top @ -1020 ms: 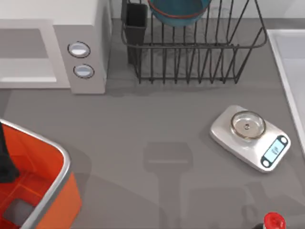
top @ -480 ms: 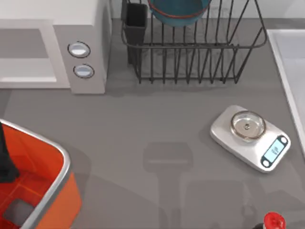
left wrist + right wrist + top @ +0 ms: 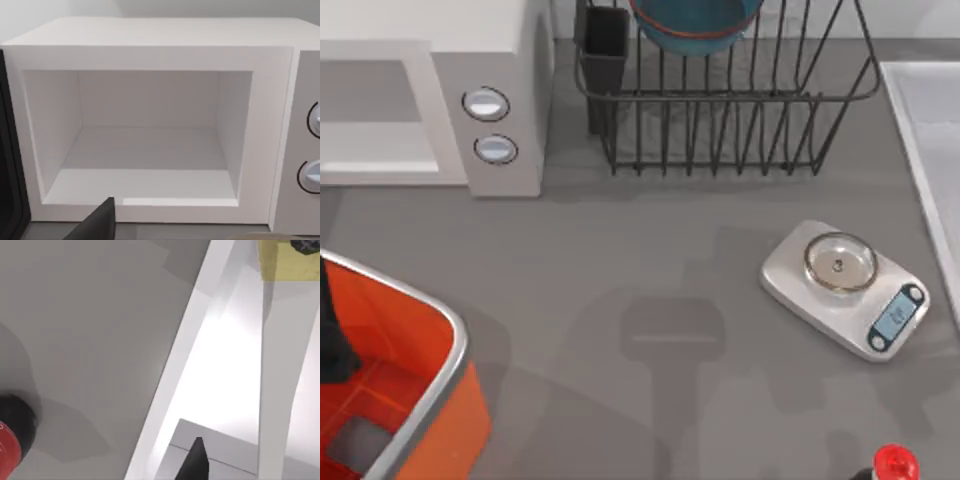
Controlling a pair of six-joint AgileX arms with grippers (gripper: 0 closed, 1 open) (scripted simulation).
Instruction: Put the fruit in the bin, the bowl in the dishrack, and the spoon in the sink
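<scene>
The blue bowl (image 3: 695,22) with its reddish-brown edge rests in the black wire dishrack (image 3: 740,130) at the back. The orange bin (image 3: 430,400) stands at the front left, and a dark part of my left arm (image 3: 330,340) hangs over its left side. A dark tip of my left gripper (image 3: 95,225) faces the open white microwave (image 3: 150,135). The pale sink (image 3: 925,140) lies along the right edge. A dark tip of my right gripper (image 3: 195,462) hovers over the sink's rim (image 3: 185,345). The fruit and the spoon are out of view.
The white microwave (image 3: 490,120) with two knobs fills the back left. A white kitchen scale (image 3: 845,285) with a steel pan sits right of centre. A dark bottle with a red cap (image 3: 893,464) stands at the front right. A yellow block (image 3: 290,262) lies by the sink.
The arms' shadows on the table have shifted and spread toward the scale. The bowl, bin, scale and bottle have stayed put.
</scene>
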